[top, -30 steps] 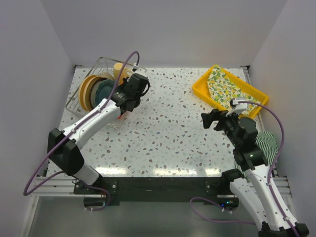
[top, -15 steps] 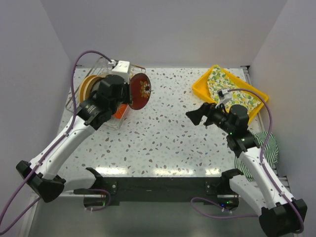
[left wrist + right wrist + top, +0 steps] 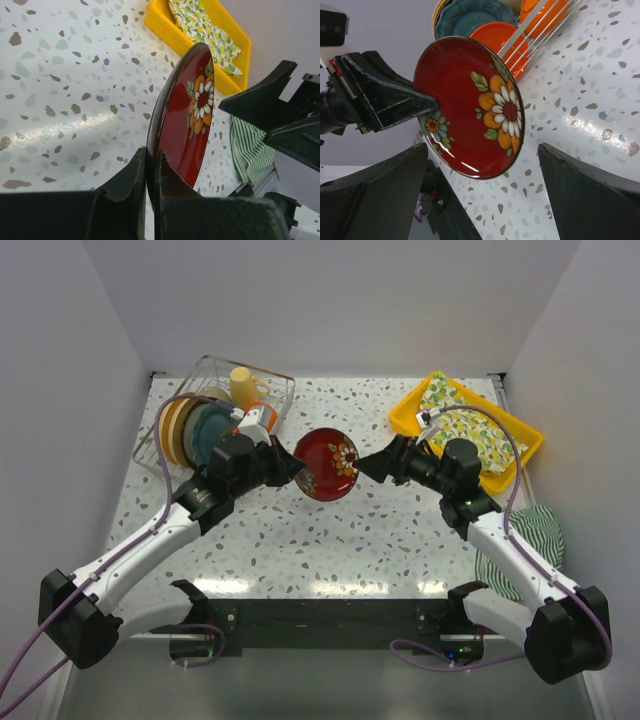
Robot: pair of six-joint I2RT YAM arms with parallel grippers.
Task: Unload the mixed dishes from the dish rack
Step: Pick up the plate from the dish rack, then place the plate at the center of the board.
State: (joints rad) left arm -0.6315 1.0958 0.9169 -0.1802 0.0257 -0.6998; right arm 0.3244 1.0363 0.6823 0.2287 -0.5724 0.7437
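Because the left end effector (image 3: pixel 297 471) pinched only the thin rim of the red flower plate (image 3: pixel 327 464), the plate could slip and drop onto the worktop (image 3: pixel 330 540) if the right end effector (image 3: pixel 366 466) bumped it. Both arms reached to the middle, the plate up in the air between them. The right end effector was wide open, just right of it. Other dishes (image 3: pixel 195 430) stood in the dish rack (image 3: pixel 268 375), far left.

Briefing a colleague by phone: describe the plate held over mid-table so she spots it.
Over the speckled table's middle, right of the dish rack, the left gripper pinches one plate by its rim. Unlike the racked plates, it is glossy red with an orange-and-white flower.
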